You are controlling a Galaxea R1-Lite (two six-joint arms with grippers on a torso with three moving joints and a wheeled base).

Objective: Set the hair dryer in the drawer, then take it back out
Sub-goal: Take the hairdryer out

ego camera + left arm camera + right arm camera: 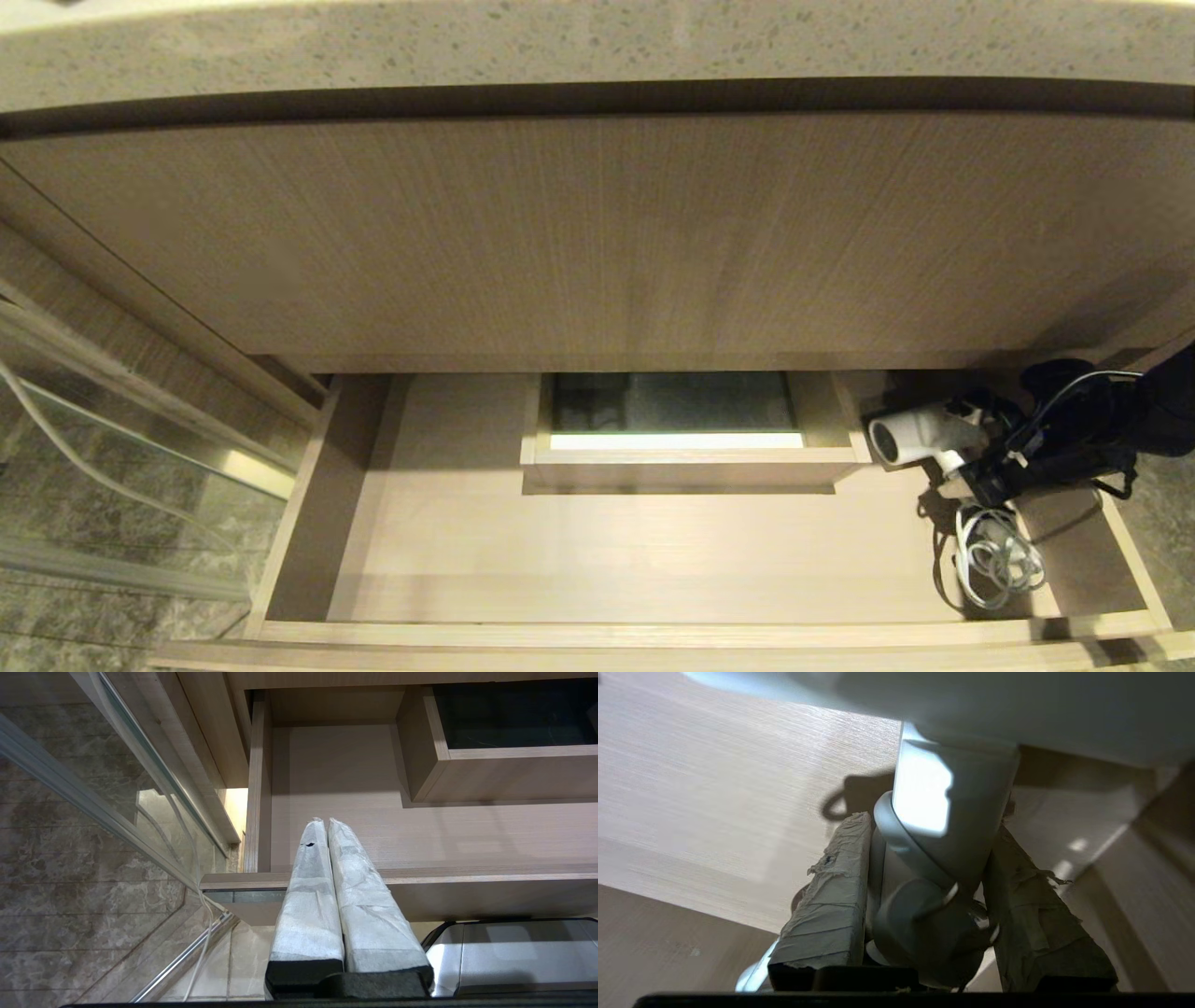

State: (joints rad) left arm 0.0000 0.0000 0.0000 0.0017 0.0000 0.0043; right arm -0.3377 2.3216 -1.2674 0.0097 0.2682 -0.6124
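Head view: right gripper (971, 467) largely hides hair dryer (920, 437) handle.

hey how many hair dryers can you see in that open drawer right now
1. The hair dryer is at the drawer's far right corner, its handle clamped in the right gripper, cord coiled in front. Nothing else looks hidden.

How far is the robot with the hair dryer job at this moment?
Done: the drawer stands open, and the hair dryer is inside at its right end, its cord coiled on the drawer floor. In hand: the right gripper is clamped on the dryer's handle. Left: lifting it out. The left gripper waits shut outside the drawer front.
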